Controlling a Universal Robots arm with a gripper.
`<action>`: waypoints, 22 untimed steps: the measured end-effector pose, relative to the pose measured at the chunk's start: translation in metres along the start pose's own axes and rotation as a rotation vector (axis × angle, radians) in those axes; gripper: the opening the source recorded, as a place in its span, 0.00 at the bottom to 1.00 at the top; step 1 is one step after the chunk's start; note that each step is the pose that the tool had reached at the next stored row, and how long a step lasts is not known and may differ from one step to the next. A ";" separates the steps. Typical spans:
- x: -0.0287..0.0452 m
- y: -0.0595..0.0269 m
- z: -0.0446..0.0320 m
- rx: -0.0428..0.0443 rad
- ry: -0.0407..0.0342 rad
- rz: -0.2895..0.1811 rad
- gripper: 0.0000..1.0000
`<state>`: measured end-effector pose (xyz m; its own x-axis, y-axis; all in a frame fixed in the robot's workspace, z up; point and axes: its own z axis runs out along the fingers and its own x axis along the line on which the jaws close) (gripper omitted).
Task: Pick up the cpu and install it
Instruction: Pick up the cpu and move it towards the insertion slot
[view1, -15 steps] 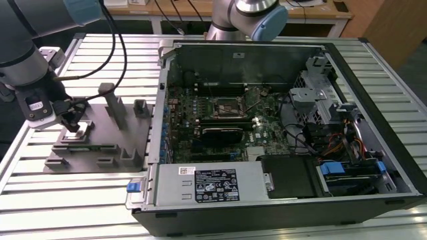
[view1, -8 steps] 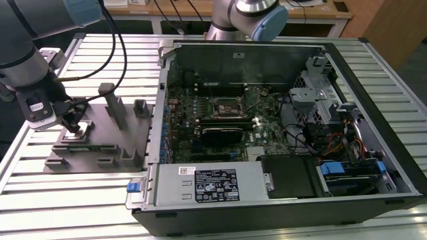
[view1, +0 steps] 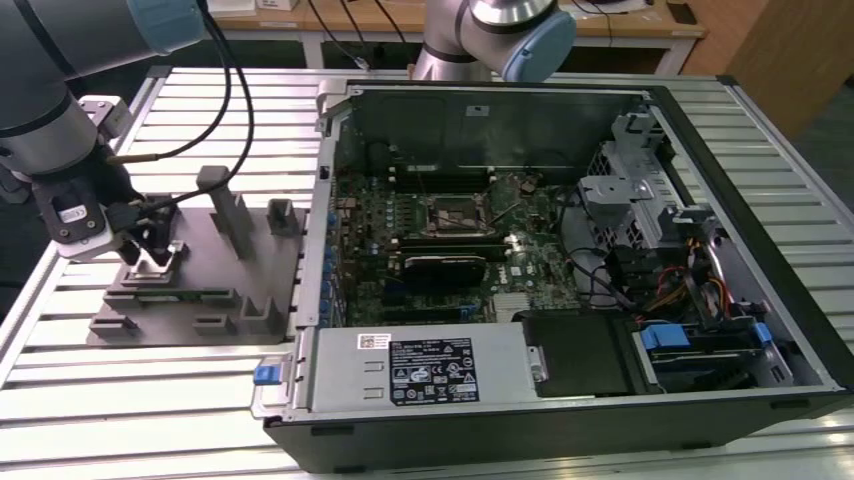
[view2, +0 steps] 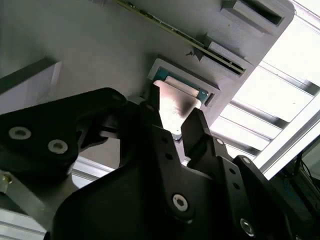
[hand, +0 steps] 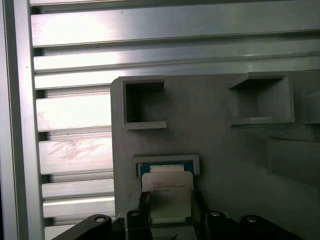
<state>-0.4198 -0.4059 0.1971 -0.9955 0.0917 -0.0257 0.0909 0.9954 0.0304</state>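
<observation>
One cpu (hand: 167, 192) between the open fingers of the narrow claw (hand: 171, 202), at the grey fixture (hand: 225, 165) pocket.

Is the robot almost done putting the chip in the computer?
Not yet. Done: nothing shows as installed; the socket on the motherboard looks empty. In hand: the tool is down at the cpu, at the grey fixture. Left: the cpu has yet to reach the socket and be seated.
</observation>
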 end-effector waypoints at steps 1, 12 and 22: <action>0.0000 0.0000 0.0000 -0.0001 0.0000 0.000 0.47; 0.0023 -0.0003 0.0022 -0.0033 -0.0102 -0.005 0.59; 0.0024 0.0004 0.0069 -0.0028 -0.0103 -0.007 0.59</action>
<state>-0.4220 -0.4051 0.1902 -0.9957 0.0848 -0.0362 0.0836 0.9960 0.0329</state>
